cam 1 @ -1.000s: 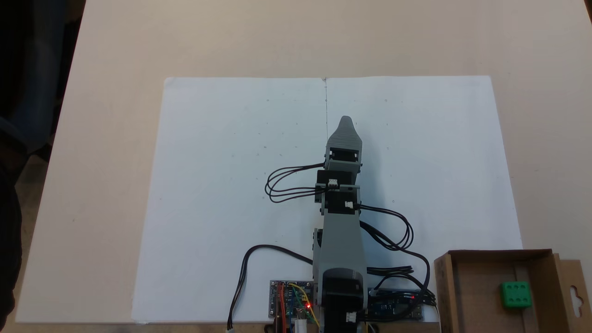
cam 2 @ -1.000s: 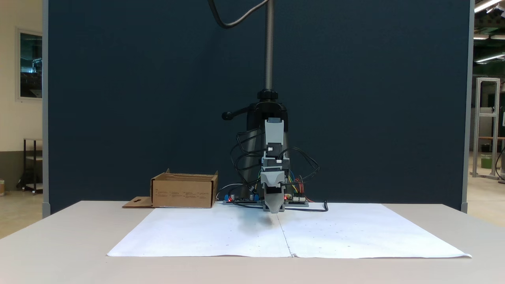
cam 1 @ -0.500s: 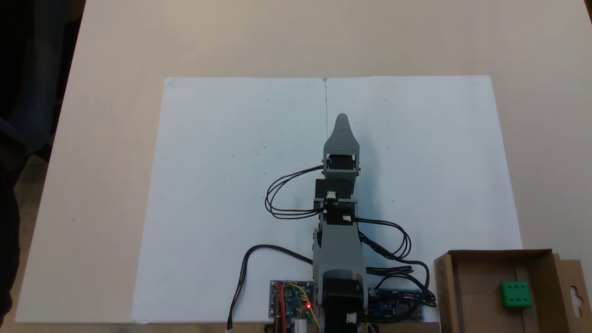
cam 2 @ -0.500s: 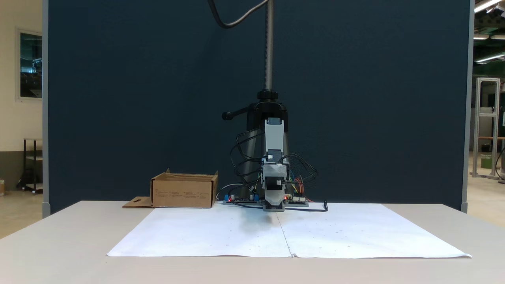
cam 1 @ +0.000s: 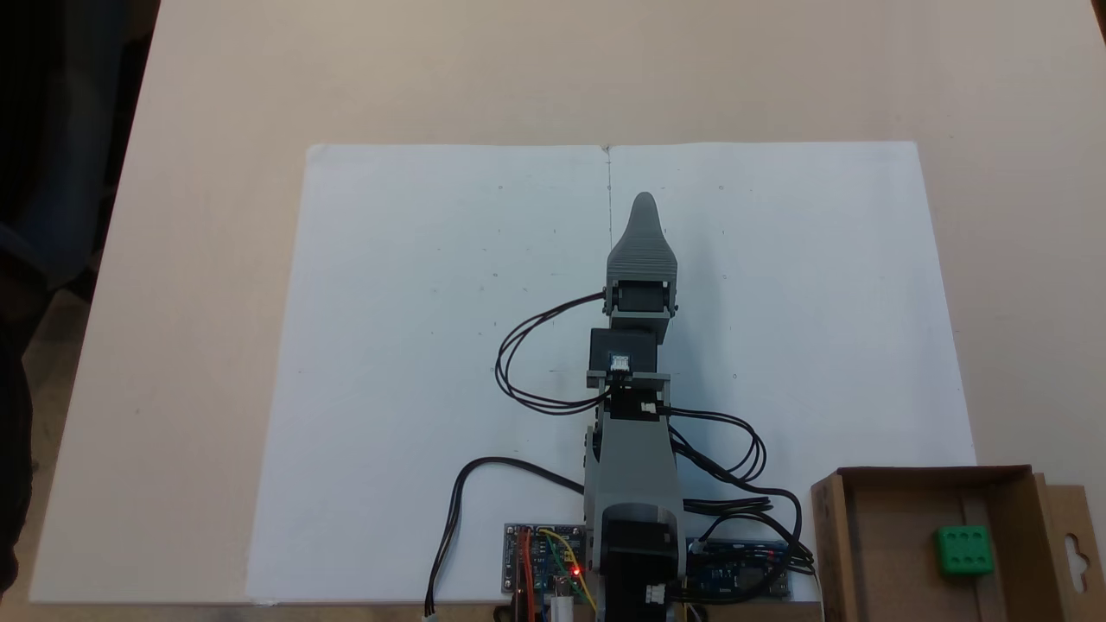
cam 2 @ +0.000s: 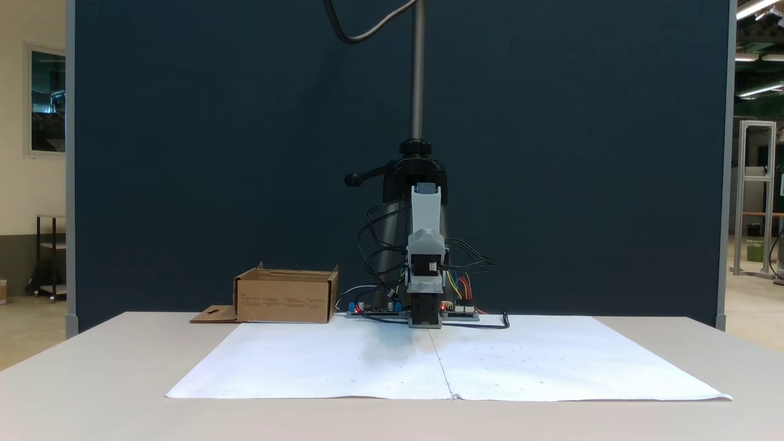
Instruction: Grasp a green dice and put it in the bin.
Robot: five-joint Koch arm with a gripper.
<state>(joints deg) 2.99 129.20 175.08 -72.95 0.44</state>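
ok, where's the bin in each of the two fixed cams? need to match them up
In a fixed view, from above: the bin sits at bottom right, beside the arm's base, with the green dice inside.
In a fixed view, from the front: the bin stands left of centre, at the table's far edge.
Shared landmark: the white paper sheet.

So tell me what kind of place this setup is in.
Probably a lab or workshop. The arm stands on a table before a dark partition panel. Beyond the panel, an open hall shows strip lights and an aluminium frame. Bare circuit boards sit at the arm's base.
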